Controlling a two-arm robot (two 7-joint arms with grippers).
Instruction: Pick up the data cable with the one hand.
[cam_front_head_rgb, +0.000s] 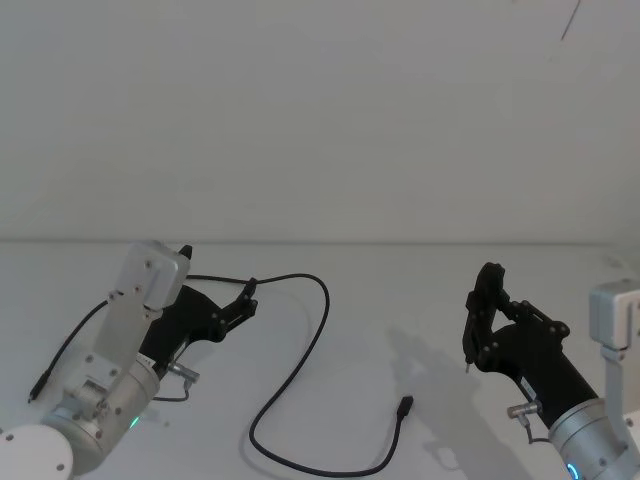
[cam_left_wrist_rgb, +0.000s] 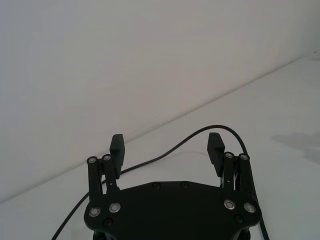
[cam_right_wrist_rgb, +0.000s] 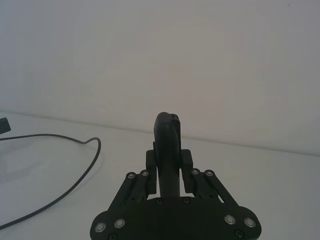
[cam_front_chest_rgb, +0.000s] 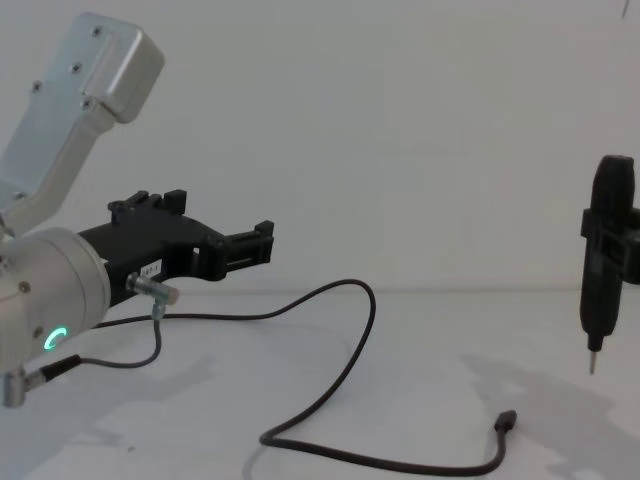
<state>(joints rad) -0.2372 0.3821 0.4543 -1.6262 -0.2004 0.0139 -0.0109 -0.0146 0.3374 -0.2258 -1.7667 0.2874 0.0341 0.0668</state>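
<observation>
On the table (cam_front_head_rgb: 420, 280) the cable (cam_front_head_rgb: 290, 276) runs from under the left gripper (cam_front_head_rgb: 246, 296), whose jaws are spread above it, to its plug (cam_front_head_rgb: 405, 404) mid-table with bare surface around. The right gripper (cam_right_wrist_rgb: 169, 162), well apart, clamps a tool (cam_right_wrist_rgb: 167, 130).
</observation>
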